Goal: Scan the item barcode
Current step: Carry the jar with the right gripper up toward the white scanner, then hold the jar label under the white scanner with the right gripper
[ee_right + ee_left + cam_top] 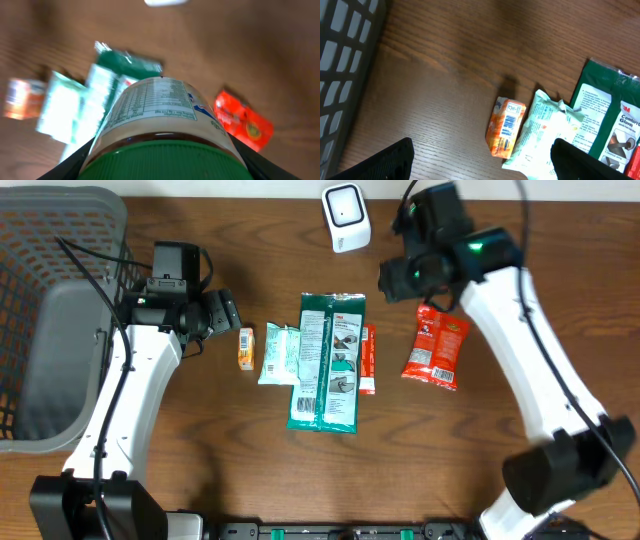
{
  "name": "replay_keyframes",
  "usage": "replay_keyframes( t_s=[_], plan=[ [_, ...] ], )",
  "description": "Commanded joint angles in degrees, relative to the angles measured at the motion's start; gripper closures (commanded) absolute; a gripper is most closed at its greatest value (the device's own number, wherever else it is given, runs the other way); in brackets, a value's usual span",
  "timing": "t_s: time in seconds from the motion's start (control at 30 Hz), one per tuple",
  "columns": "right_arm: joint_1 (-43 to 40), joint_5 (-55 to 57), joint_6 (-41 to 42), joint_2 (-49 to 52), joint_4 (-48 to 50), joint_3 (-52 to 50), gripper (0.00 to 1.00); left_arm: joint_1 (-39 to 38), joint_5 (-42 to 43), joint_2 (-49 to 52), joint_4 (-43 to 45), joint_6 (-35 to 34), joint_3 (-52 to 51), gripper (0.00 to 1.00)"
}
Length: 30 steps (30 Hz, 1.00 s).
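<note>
A jar with a green lid and a white printed label fills the right wrist view. My right gripper is shut on it, one dark finger on each side of the lid. In the overhead view the right gripper hangs above the table, just right of and below the white barcode scanner, and mostly hides the jar. My left gripper is open with nothing between its fingers. It hovers just left of a small orange box.
Laid out mid-table are the orange box, a white-green pouch, a green 3M package and a thin red stick pack. A red packet lies under the right arm. A grey basket stands at the left edge.
</note>
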Motion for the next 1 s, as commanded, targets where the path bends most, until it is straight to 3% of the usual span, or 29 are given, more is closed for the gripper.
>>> replay_keyframes(
  t_s=[0.0, 0.47, 0.97],
  plan=[
    [0.46, -3.37, 0.83, -0.59, -0.72, 9.07, 0.61, 0.20, -0.31, -0.17, -0.13, -0.09, 1.09, 0.12],
    [0.52, -3.10, 3.37, 7.26, 20.00, 12.41, 0.66, 0.20, -0.31, -0.17, -0.13, -0.09, 1.11, 0.12],
    [0.90, 1.27, -0.79, 29.14, 57.31, 12.41, 0.83, 0.20, -0.31, -0.17, -0.13, -0.07, 1.09, 0.12]
  ],
)
